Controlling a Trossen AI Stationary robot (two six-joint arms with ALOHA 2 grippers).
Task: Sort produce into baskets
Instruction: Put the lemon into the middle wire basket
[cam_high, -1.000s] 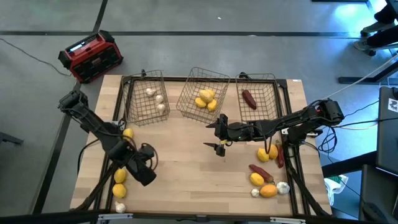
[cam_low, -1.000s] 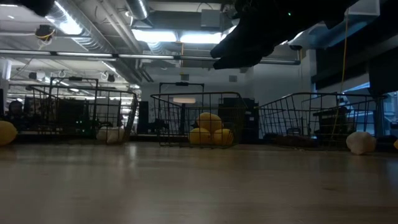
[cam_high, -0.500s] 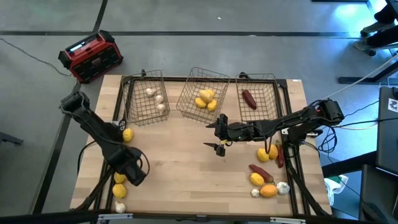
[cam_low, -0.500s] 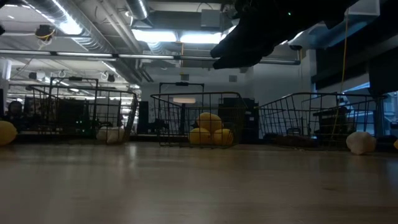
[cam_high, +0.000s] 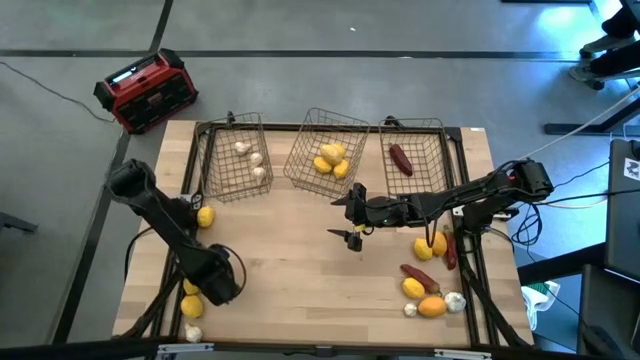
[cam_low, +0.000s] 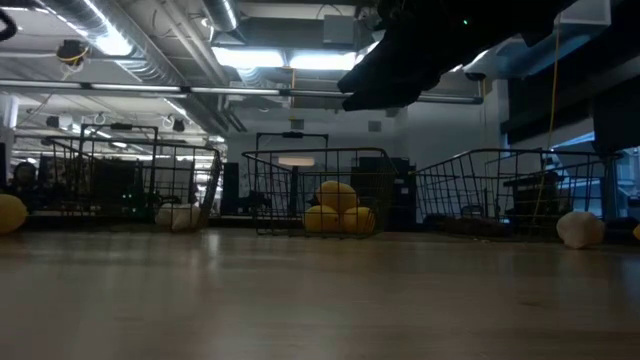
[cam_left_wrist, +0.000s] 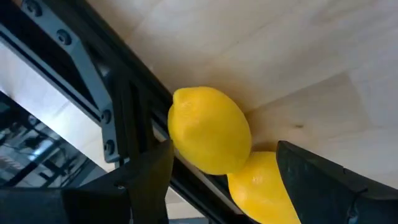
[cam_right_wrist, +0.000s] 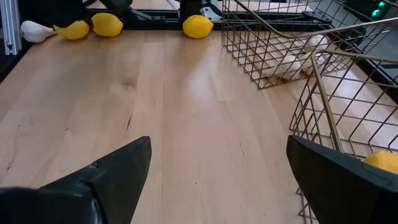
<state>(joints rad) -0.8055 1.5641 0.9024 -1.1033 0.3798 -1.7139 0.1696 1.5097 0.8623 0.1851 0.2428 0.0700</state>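
My left gripper (cam_high: 205, 282) (cam_left_wrist: 224, 160) hangs open over two yellow lemons (cam_left_wrist: 208, 127) (cam_left_wrist: 261, 186) that lie touching each other by the table's left edge; its fingers stand on either side of them, clear of both. My right gripper (cam_high: 353, 216) waits open above the table's middle. Three wire baskets stand along the far edge: the left one (cam_high: 215, 165) holds white bulbs, the middle one (cam_high: 305, 160) lemons, the right one (cam_high: 425, 165) a dark red piece. More produce (cam_high: 430, 290) lies near the right edge.
Along the left edge lie another lemon (cam_high: 192, 305) and a white bulb (cam_high: 192, 333). The dark frame rail (cam_left_wrist: 93, 74) runs right beside the lemons. A red-and-black box (cam_high: 147, 90) sits on the floor beyond the far left corner.
My left gripper has sunk toward the lemons at the table's left edge, tipped to point more steeply down and rolled somewhat. It has stayed open. No produce has moved.
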